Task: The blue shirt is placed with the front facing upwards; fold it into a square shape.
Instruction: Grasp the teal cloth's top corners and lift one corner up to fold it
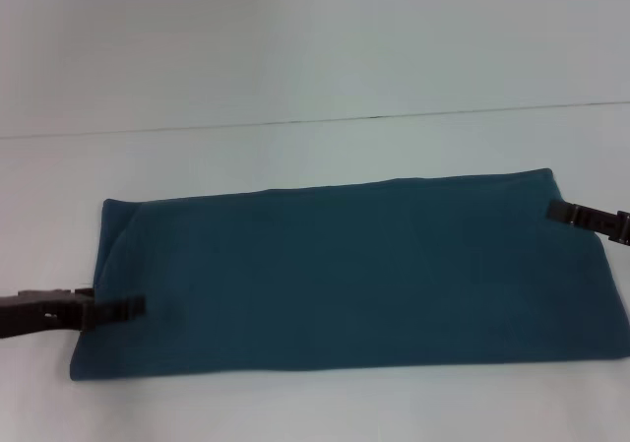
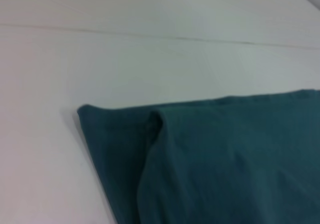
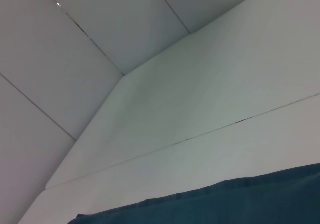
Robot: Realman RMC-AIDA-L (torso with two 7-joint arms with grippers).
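Three views, head view: blue shirt (image 1: 345,270) is lying folded into a long band across the white table (image 1: 295,58); left tool (image 1: 123,310) is reaching over its left end, right tool (image 1: 561,211) over its far right corner; whether either is clenched cannot be told.
Left wrist view: shirt's folded corner is showing a doubled layer.
Right wrist view: shirt's edge is lying flat.

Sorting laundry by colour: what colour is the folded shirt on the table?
Plain dark teal-blue shirt, no print showing; clearest in the head view.
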